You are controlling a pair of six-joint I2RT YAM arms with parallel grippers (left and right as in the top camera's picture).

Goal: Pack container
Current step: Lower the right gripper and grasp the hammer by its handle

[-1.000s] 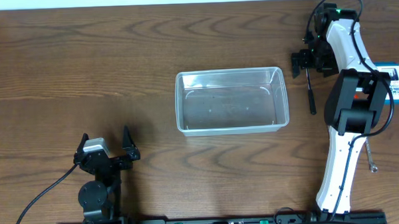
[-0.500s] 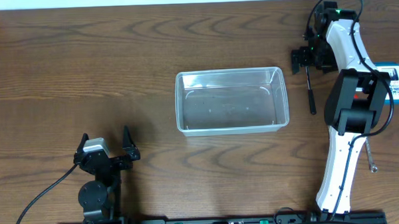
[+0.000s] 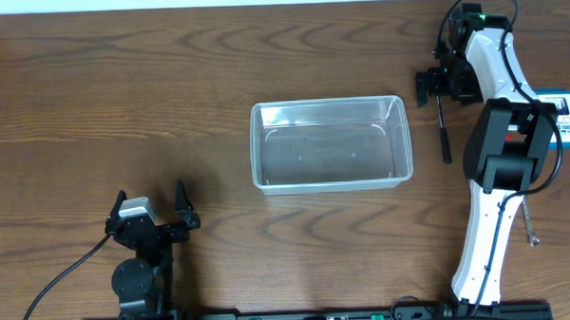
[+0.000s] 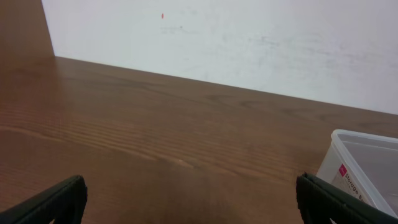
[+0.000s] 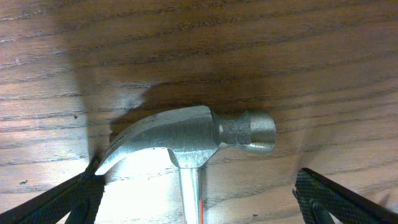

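the right gripper [image 5: 198, 179] is spread to its widest above a claw hammer [image 5: 186, 142]. one finger is seen at each lower corner of the wrist view, and the steel head lies between them on the wooden table [image 3: 121, 90]. nothing is gripped yet. from overhead, the hammer's dark handle is seen running back toward the robot, near the right end of the clear container [image 3: 332, 144]. the container stands empty and upright at the middle of the table, apart from both arms. the left gripper [image 3: 152, 222] is also spread wide and empty, well above the table near the robot's base.

the smooth, rounded head could slip out if the fingers are closed on it rather than on the neck. the long handle could then swing down once lifted. on the way across, the hanging handle could catch the container's rim, and so light a tub would likely be pushed or tipped. a release from too high could knock it askew. a blue-and-white box [image 3: 561, 117] and a small metal tool [image 3: 530, 223] lie under the right arm and could be swept by it.
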